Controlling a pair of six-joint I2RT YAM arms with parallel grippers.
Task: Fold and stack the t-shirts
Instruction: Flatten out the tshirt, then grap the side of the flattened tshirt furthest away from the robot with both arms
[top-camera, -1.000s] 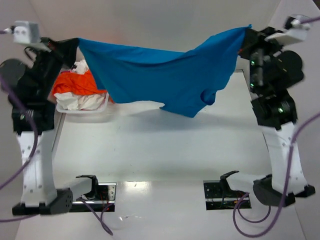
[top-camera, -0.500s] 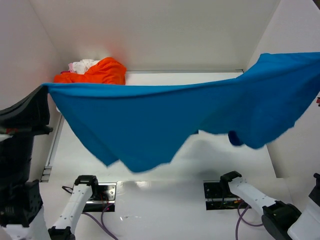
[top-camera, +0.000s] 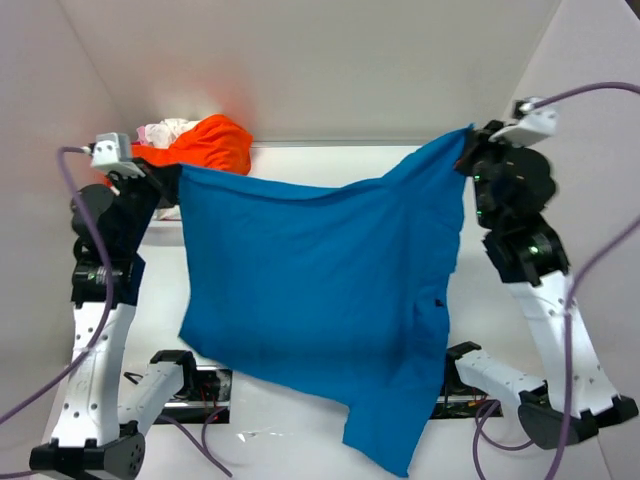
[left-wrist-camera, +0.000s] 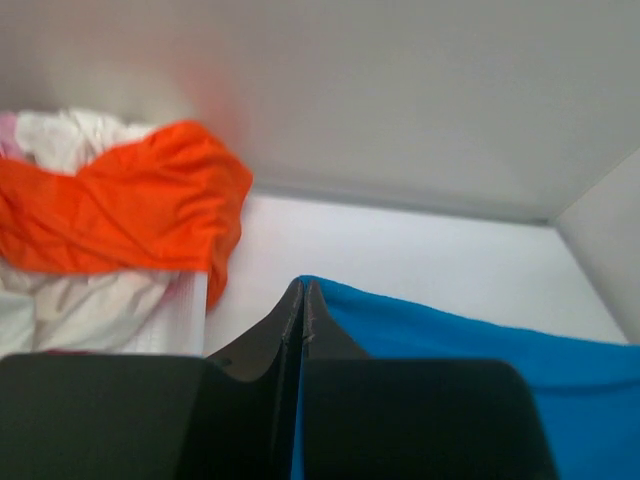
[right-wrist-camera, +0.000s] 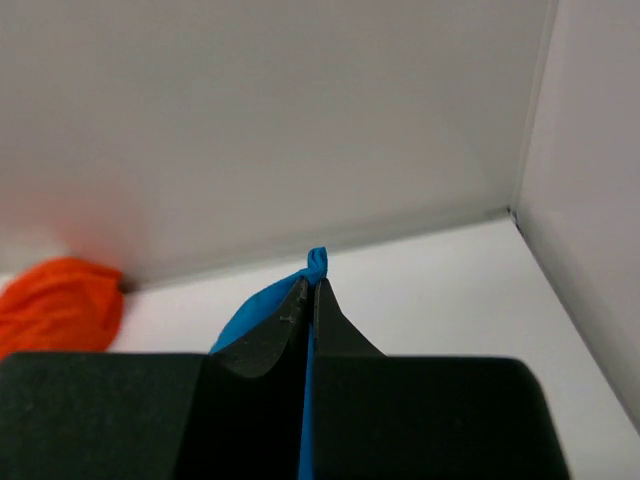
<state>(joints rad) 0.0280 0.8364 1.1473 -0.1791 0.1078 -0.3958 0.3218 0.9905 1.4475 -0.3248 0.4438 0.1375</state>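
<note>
The bright blue t-shirt (top-camera: 320, 290) hangs spread in the air between both arms, its lower edge down near the arm bases. My left gripper (top-camera: 172, 178) is shut on its left top corner; the blue cloth (left-wrist-camera: 480, 340) shows beside the closed fingers (left-wrist-camera: 300, 300). My right gripper (top-camera: 468, 140) is shut on the right top corner, a blue tuft (right-wrist-camera: 317, 262) poking above the closed fingers. The orange t-shirt (top-camera: 205, 142) and white/pinkish ones (top-camera: 165, 130) lie piled at the back left; they also show in the left wrist view (left-wrist-camera: 130, 205).
The pile sits in a white basket (left-wrist-camera: 190, 310) at the back left corner. White walls close the back and both sides. The table (top-camera: 330, 160) shows behind the hanging shirt.
The blue shirt swung toward the camera half a second ago and now hangs down, taut between both raised grippers, reaching lower than a second ago.
</note>
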